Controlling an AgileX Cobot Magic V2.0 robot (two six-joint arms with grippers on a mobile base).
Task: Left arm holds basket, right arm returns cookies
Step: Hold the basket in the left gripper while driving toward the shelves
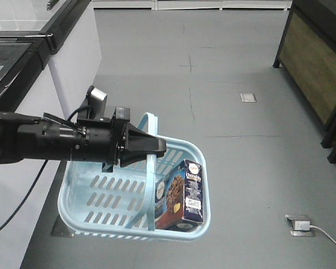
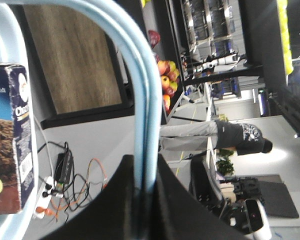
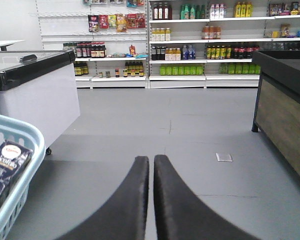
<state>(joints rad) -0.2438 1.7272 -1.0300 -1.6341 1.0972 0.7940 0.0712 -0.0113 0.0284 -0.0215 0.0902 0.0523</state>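
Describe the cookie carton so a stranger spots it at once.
Find the light blue basket, held by its hoop handle in the left claw. Against the basket's right-hand wall in the front view stands the cookie carton. It is the only item inside: dark navy, with a chocolate-cookie picture and a round red-white logo.

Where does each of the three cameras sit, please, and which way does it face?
Exterior front-facing: mounted high, looking down at the floor; shows the left arm, its left claw shut on the handle of the basket, cookies inside.
Left wrist: behind the left claw, rolled sideways, looking past the handle towards a fruit stand; shows the claw's fingers.
Right wrist: behind the right claw, level, facing the shelves; shows that claw shut, empty.
Shared: all three see the basket and cookies.
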